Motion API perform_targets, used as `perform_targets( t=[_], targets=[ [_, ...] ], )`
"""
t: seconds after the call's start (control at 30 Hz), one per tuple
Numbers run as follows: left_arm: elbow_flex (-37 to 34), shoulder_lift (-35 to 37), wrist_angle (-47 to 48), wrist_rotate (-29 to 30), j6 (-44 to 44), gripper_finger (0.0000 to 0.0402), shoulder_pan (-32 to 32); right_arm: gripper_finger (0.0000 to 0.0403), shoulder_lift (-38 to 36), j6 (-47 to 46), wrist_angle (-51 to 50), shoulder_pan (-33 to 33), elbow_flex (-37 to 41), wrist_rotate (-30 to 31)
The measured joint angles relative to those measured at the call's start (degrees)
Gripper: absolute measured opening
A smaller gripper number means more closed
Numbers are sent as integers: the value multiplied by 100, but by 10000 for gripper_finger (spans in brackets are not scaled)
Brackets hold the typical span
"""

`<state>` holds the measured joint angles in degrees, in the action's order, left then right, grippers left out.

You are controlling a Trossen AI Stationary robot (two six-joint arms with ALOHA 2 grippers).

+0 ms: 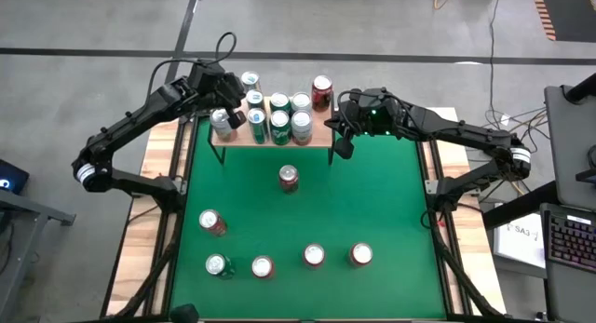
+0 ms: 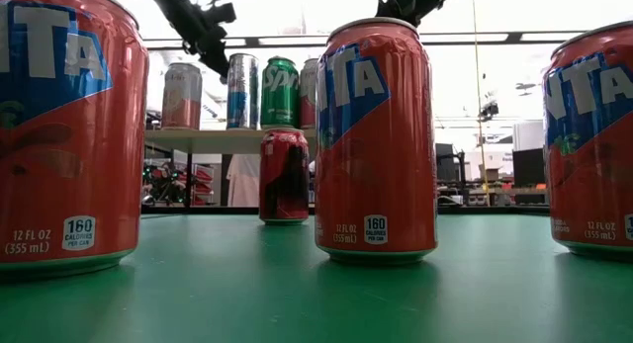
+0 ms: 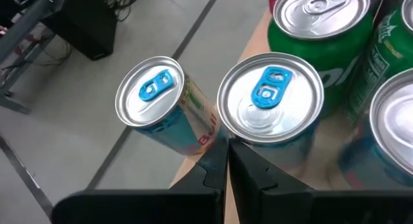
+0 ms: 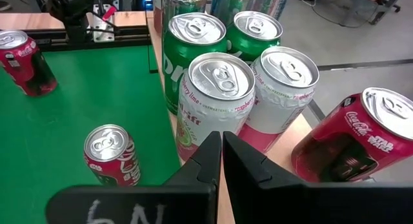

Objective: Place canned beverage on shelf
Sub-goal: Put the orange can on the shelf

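We see left gripper (image 1: 233, 118) closed, empty, above shelf's (image 1: 321, 134) left end beside blue-tab cans (image 3: 271, 98). Right gripper (image 1: 341, 148) closed, empty, at shelf's right end near white cans (image 4: 219, 98). Shelf at table's (image 1: 372, 202) far edge, crowded. Coke can (image 1: 289, 179) stands on table before shelf.

overhead, table-level, wrists close over shelf (image 1: 272, 137)

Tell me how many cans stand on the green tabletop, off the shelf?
6. One can just in front of the shelf, one at mid-left, four along the edge farthest from the shelf. None looks hidden.
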<state>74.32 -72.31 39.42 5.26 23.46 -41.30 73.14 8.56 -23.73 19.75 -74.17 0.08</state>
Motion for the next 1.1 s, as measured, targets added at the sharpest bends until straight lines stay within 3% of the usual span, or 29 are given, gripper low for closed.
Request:
perform_targets(
  t=[0.2,0.4,1.1],
  targets=[
    [-9,6,-11,-33,-53,0,0,9,0,-110,-2,0,0,0],
    [-18,9,-153,-542,-106,0,2,9,0,-110,-2,0,0,0],
    [-22,334,-154,-289,-28,0,0,9,0,-258,4,0,-15,0]
  ],
)
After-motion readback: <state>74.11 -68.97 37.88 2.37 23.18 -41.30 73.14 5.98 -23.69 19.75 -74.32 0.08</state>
